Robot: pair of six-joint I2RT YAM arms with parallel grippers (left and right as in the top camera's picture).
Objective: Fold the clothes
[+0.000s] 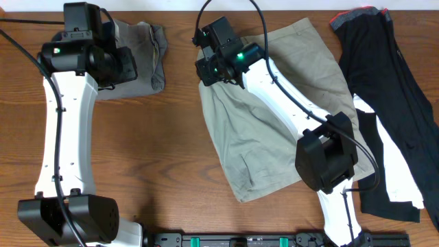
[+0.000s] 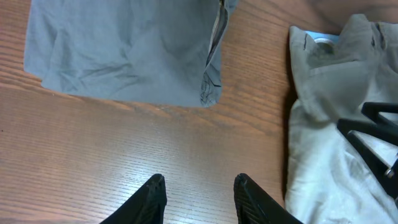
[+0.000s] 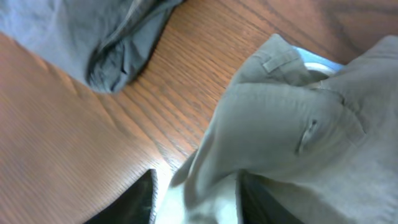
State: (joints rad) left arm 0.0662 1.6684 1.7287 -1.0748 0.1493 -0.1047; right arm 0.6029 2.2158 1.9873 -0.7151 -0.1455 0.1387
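Observation:
The light khaki shorts lie spread in the middle of the table, their top left corner bunched up. My right gripper is at that corner. In the right wrist view its jaws stand apart, with a loose fold of the khaki cloth between them. The folded dark grey shorts lie at the back left. My left gripper hangs open over bare wood just in front of the grey shorts, holding nothing. The khaki shorts are to its right.
A long black garment with a white patch lies along the right edge of the table. Bare wood shows between the grey and khaki shorts and along the front left. The right arm's black fingers reach in over the khaki cloth.

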